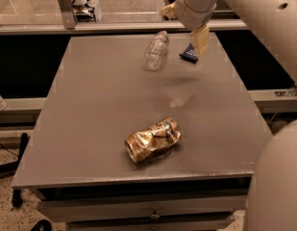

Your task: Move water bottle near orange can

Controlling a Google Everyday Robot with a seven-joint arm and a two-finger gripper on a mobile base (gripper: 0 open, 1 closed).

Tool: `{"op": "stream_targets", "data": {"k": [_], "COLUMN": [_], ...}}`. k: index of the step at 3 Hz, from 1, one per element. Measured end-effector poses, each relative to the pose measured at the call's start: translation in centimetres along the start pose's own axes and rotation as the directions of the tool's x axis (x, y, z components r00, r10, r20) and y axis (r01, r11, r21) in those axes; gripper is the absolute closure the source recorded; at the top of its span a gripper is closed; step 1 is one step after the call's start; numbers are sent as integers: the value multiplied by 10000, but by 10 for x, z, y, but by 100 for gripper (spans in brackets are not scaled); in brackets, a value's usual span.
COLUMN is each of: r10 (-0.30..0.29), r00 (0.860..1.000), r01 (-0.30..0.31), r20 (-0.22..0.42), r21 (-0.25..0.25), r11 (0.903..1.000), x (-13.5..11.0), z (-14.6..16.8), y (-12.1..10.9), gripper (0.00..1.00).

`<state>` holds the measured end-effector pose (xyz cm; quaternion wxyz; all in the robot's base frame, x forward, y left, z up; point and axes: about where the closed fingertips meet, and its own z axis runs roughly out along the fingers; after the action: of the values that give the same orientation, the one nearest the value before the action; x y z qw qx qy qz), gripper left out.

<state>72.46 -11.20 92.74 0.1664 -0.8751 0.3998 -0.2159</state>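
The water bottle (pixel 156 51), small, clear and crinkled, lies on its side at the back of the grey table (pixel 90 109). The orange can (pixel 153 139), crushed and shiny, lies on its side near the table's front, well apart from the bottle. My gripper (pixel 199 35) hangs from the pale arm above the back right of the table. It is just right of the bottle, over a dark blue packet, and touches neither the bottle nor the can. It holds nothing that I can see.
A flat dark blue packet (pixel 189 55) lies right of the bottle, partly behind the gripper. A metal rail and post (pixel 66 8) run behind the table. My arm's pale body (pixel 278 182) fills the right side of the view.
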Motion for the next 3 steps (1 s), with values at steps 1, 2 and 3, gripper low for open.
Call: {"op": "stream_targets", "data": {"k": [1, 2, 3], "r10": [-494, -749, -832], "r00": [9988, 9971, 9965], "r01": [494, 757, 832], "r20": [13, 124, 69], "r21": [-438, -973, -1554], "r11": [9978, 9924, 9843], "x": [-2, -8, -13], "z": [39, 72, 95], "y": [-3, 1, 9], "gripper": [0, 0, 15]}}
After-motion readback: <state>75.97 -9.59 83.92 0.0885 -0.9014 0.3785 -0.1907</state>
